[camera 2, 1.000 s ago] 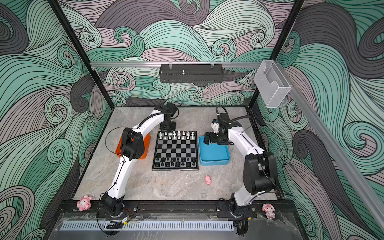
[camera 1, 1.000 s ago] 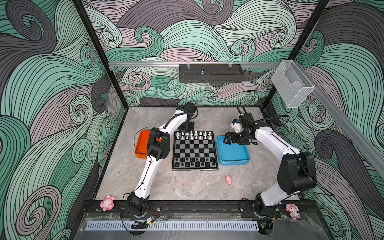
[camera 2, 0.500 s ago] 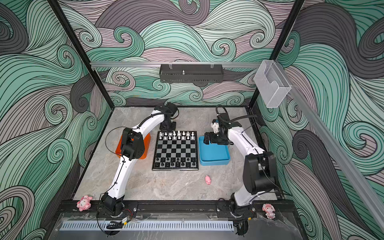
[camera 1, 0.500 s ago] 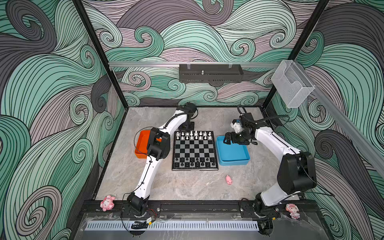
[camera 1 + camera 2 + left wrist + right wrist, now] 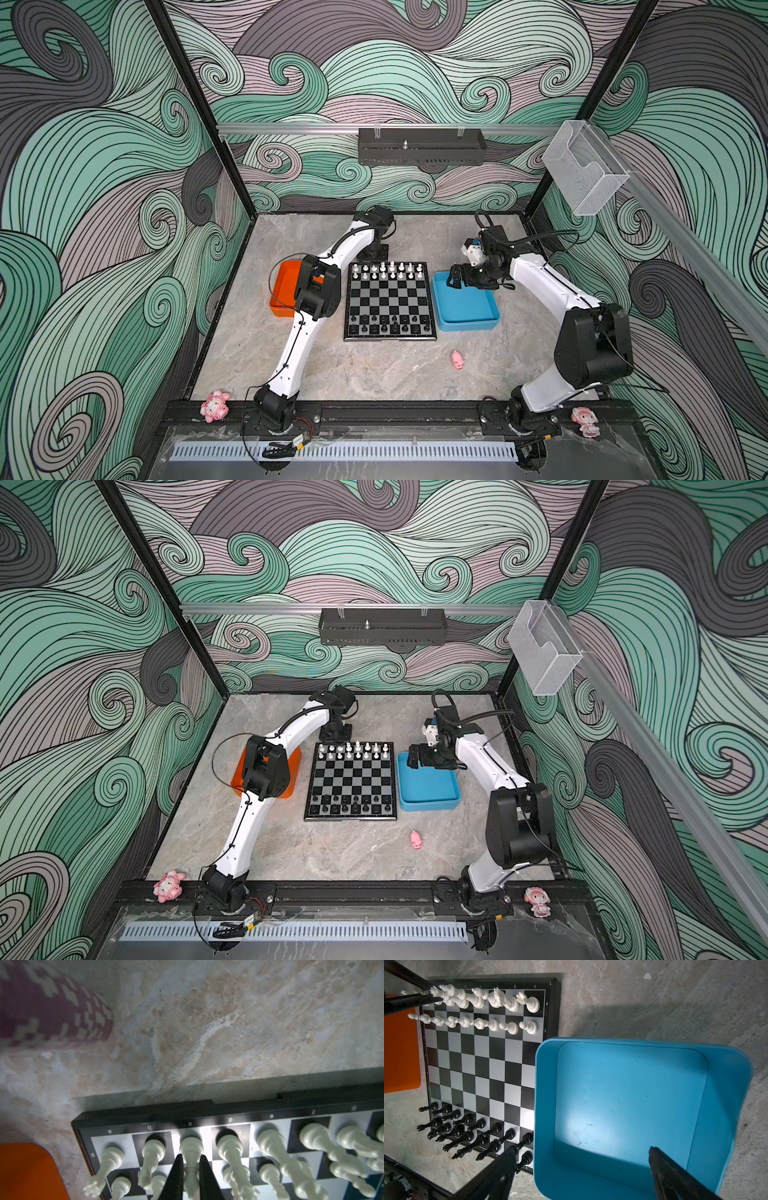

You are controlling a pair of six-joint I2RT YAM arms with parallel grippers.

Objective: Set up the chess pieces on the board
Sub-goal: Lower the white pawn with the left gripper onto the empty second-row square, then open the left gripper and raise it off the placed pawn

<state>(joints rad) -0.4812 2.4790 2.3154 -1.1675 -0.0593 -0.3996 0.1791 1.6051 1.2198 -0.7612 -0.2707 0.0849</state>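
One white piece (image 5: pixel 191 1147) on edge row of board (image 5: pixel 145 1118), left fingers (image 5: pixel 179 1167) flanking it (clamped or loose, I cannot tell); right fingers (image 5: pixel 663 1167) spread wide above blue tray (image 5: pixel 726 1084).

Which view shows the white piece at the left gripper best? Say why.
Left wrist: the white piece stands close up between the left gripper's fingers. In both top views it is tiny; the right wrist view shows it distant and partly hidden.
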